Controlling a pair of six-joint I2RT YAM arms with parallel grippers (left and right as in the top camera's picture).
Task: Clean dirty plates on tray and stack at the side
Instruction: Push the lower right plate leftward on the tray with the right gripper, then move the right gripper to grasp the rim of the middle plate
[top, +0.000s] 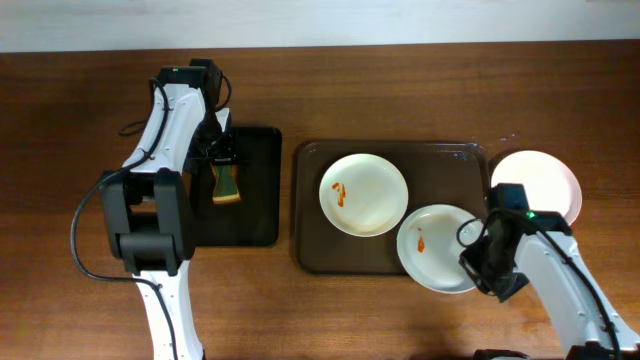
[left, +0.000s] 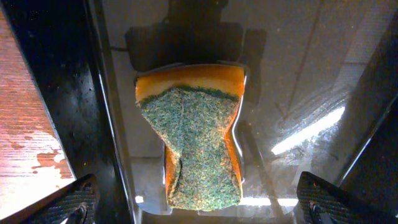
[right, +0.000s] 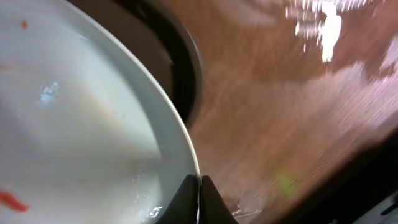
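Note:
The brown tray (top: 452, 168) holds a white plate (top: 363, 193) with a red sauce smear. A second smeared plate (top: 432, 250) overhangs the tray's front right edge; my right gripper (top: 478, 262) is shut on its rim, seen close in the right wrist view (right: 199, 186) with the plate (right: 74, 124) to the left. A plain white plate (top: 545, 180) lies on the table right of the tray. My left gripper (top: 222, 150) is open above the sponge (top: 225, 185), whose green scouring face (left: 196, 143) shows between the fingers (left: 199, 205) in the left wrist view.
The sponge lies on a smaller black tray (top: 255, 215) left of the brown one. The wooden table (top: 400, 80) runs all round. The left arm's base and cables stand at the front left.

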